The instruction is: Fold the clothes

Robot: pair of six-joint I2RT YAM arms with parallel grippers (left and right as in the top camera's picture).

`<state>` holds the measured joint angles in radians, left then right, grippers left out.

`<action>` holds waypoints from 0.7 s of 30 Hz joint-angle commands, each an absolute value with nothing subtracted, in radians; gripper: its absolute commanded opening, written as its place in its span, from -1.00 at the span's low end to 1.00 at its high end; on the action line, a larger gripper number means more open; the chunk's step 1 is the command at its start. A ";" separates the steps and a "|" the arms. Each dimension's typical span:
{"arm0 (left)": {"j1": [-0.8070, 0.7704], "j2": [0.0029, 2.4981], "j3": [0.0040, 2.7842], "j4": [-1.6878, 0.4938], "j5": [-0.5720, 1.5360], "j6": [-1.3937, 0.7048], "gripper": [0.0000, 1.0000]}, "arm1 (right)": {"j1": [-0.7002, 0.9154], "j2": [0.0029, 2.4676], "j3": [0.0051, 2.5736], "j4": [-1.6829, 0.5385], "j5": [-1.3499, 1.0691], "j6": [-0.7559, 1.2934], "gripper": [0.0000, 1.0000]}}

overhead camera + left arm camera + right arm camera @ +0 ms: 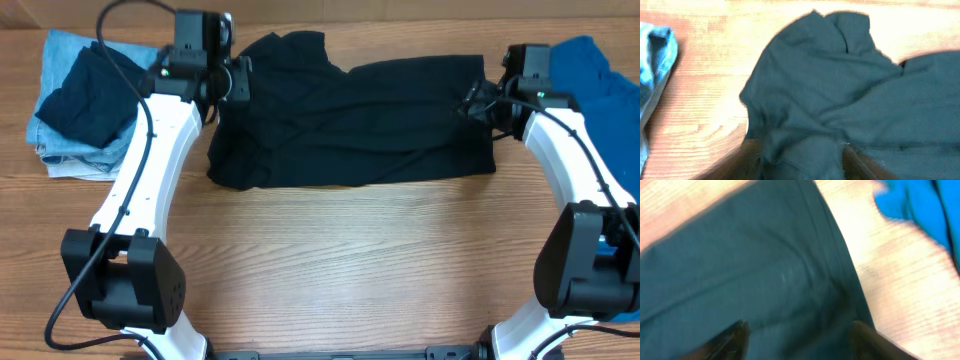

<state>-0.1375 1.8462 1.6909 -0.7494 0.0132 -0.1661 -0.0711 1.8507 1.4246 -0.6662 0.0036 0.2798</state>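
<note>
Cloth thickness is the main hazard here. The black garment [350, 120] lies spread across the table [330, 270] toward 12 o'clock, wrinkled and doubled over itself along its 9 o'clock side. The left gripper [228, 85] sits over that edge, its fingers [860, 162] spread apart with only air between them and nothing pinched. The right gripper [478, 100] sits at the 3 o'clock edge, its fingers [727, 342] also wide apart over flatter cloth. If the left comes down there and closes, it would probably take several rumpled layers and carry the creases into the fold. The right, above smooth fabric near the hem, might catch only the top layer or slip off. Unequal grips would skew the fold line. The folded pile [80, 100] at 10 o'clock and the blue garment [600, 80] at 2 o'clock both lie near, so a wide swing could drag either.
</note>
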 commanded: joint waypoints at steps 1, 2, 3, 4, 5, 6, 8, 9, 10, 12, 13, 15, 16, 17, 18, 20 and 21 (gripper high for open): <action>-0.165 1.845 1.732 -0.865 0.031 -0.185 -0.75 | -0.073 1.850 1.459 -0.770 -0.002 0.234 -0.43; -0.175 1.852 1.723 -0.899 0.044 -0.188 -0.89 | -0.073 1.854 1.454 -0.810 -0.002 0.235 -0.77; -0.187 1.864 1.719 -0.936 0.045 -0.187 -0.92 | -0.073 1.855 1.440 -0.838 -0.007 0.240 -0.92; -0.198 1.878 1.718 -0.962 0.044 -0.187 -0.92 | -0.073 1.855 1.429 -0.853 -0.023 0.249 -0.92; -0.205 1.893 1.718 -0.975 0.044 -0.186 -0.92 | -0.073 1.855 1.420 -0.866 -0.033 0.268 -0.92; -0.216 1.915 1.718 -0.989 0.045 -0.185 -0.92 | -0.073 1.856 1.412 -0.888 -0.040 0.291 -0.92; -0.231 1.969 1.718 -0.990 0.046 -0.179 -0.92 | -0.073 1.858 1.412 -0.901 -0.039 0.316 -0.92; -0.236 1.994 1.718 -0.989 0.045 -0.179 -0.92 | -0.073 1.859 1.411 -0.903 -0.039 0.323 -0.92; -0.238 2.023 1.718 -0.990 0.045 -0.179 -0.92 | -0.073 1.860 1.407 -0.903 -0.040 0.323 -0.92; -0.238 2.085 1.718 -0.991 0.046 -0.179 -0.92 | -0.073 1.860 1.391 -0.896 -0.053 0.323 -0.92; -0.238 2.107 1.718 -0.991 0.046 -0.179 -0.92 | -0.073 1.860 1.383 -0.894 -0.055 0.324 -0.92; -0.238 2.124 1.718 -0.991 0.046 -0.179 -0.92 | -0.073 1.860 1.359 -0.871 -0.055 0.326 -0.92; -0.238 2.125 1.718 -0.991 0.045 -0.179 -0.92 | -0.073 1.860 1.340 -0.847 -0.055 0.326 -0.92; -0.238 2.125 1.718 -0.991 0.045 -0.178 -0.92 | -0.073 1.860 1.327 -0.834 -0.056 0.326 -0.92; -0.238 2.125 1.718 -0.998 0.044 -0.167 -0.92 | -0.073 1.860 1.314 -0.819 -0.062 0.326 -0.92; -0.238 2.125 1.718 -1.027 0.010 -0.157 -0.92 | -0.073 1.860 1.297 -0.785 -0.084 0.326 -0.92; -0.237 2.125 1.718 -1.044 -0.037 -0.158 -0.92 | -0.073 1.860 1.287 -0.765 -0.093 0.326 -0.92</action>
